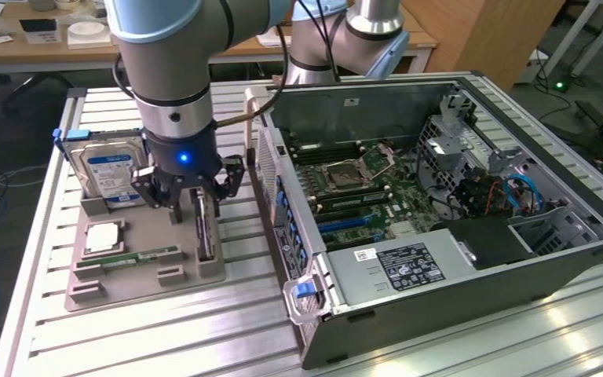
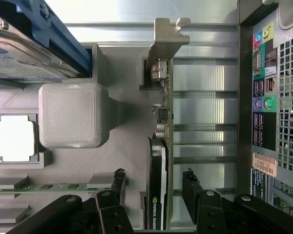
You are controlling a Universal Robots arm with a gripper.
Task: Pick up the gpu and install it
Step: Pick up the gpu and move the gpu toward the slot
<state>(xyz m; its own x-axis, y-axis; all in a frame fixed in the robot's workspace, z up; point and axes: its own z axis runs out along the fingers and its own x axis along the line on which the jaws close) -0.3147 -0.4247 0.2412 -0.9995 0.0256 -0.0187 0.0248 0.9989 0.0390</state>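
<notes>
Gripper (image 2: 154,176) released, straddling the gpu (image 2: 158,146).
It stands on edge in the gray tray (image 1: 144,275), fingers (image 2: 190,187) either side, not touching.

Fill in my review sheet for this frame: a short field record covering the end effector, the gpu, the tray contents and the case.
end effector: open, low over the tray, one finger on each side of the gpu
gpu: standing on edge in its tray slot, not lifted
contact: a gap shows on both sides of the card; no grip
other tray items: hard drive, processor, memory stick
computer case: open, on the exterior view's right of the tray, motherboard exposed
task status: gpu not yet installed
</notes>
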